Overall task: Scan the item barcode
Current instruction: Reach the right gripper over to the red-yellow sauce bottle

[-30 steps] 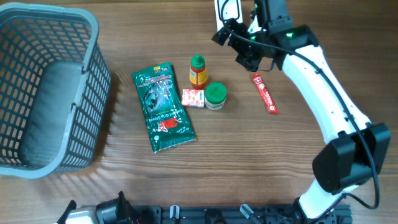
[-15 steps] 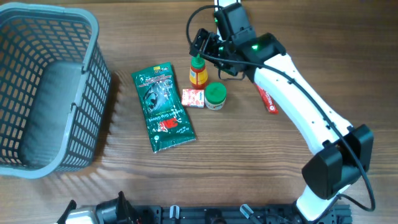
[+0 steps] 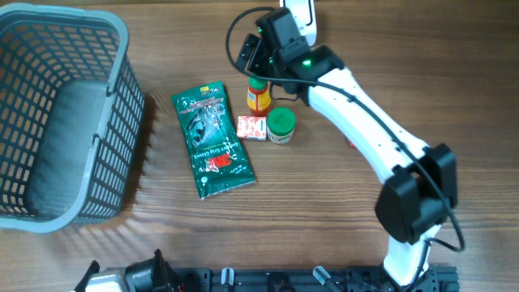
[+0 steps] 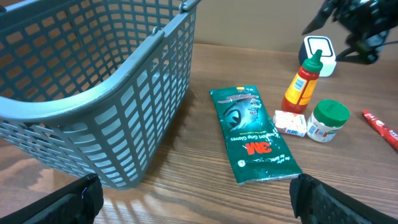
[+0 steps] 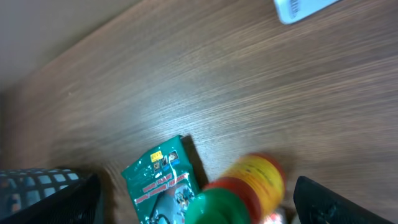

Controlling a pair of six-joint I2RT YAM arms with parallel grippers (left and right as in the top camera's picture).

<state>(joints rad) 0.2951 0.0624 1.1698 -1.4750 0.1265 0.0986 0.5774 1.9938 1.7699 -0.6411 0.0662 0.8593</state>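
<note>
Table (image 3: 324, 235) brown wood grain | basket (image 3: 57, 122) at left | left tool (image 4: 194, 186) spread, empty | right tool (image 5: 196, 183) spread, empty

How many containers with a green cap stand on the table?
2. The orange sauce bottle stands below the right arm, and the short white jar is close beside it, next to the small red box. The arm may hide others.

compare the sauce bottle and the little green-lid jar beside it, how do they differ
The sauce bottle is tall and slim, while the jar is short and squat. The sauce bottle's green cap tapers to a pointed nozzle; the jar's green lid is wide and flat. The sauce bottle looks red and yellow, the jar mostly white. Both stand upright and have green tops.
</note>
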